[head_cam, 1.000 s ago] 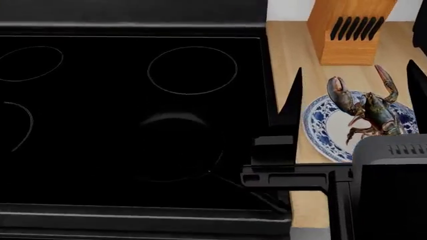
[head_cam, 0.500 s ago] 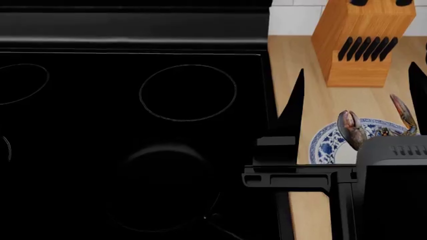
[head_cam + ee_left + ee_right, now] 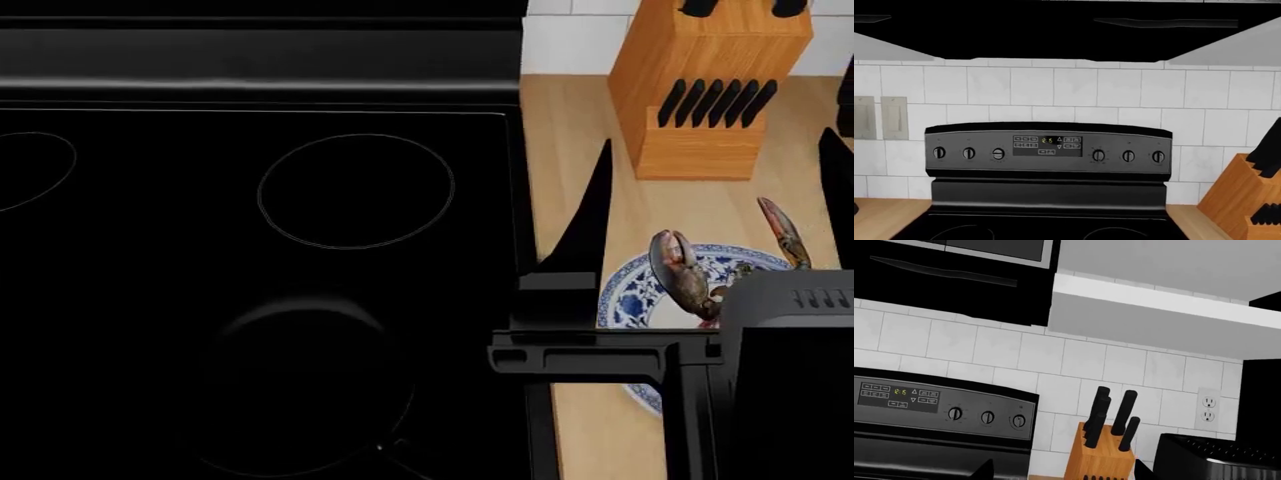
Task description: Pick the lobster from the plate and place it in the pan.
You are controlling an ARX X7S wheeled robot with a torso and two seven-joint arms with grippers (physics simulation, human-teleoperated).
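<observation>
Dark greenish-brown lobster (image 3: 687, 280) lying on the blue-rimmed plate (image 3: 625, 295) on the wooden surface (image 3: 587, 150), claws raised. Right gripper (image 3: 714, 200) above it, jaws spread wide, holding nothing. Black pan (image 3: 300, 385) on the stovetop (image 3: 134, 250). Left gripper unseen.

Matte black arm and gripper, boxy and hard-edged

The right gripper (image 3: 714, 190) has two thin, tapering black fingers (image 3: 589, 215) like blades, rising from a flat rectangular crossbar with a stepped block at one end. Behind it sits a dark grey housing with rounded top corners and a row of small vent slots; screws or cables, if any, are lost in the black.
</observation>
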